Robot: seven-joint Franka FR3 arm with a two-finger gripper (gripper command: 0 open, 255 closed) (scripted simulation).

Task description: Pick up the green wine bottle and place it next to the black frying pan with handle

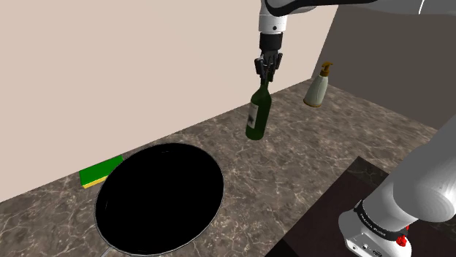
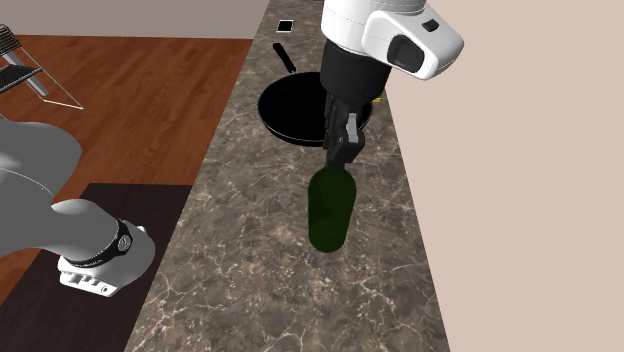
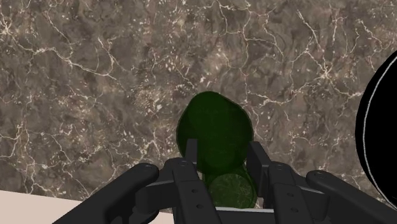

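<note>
A brown, white-veined marble countertop (image 1: 314, 153) carries a round black frying pan (image 1: 161, 197). The dark green glass wine bottle (image 1: 257, 113) stands on the counter (slightly tilted, pale label showing), to the shoulder view's right of the pan and apart from it. The black two-finger gripper (image 1: 267, 71) clasps its neck.
</note>
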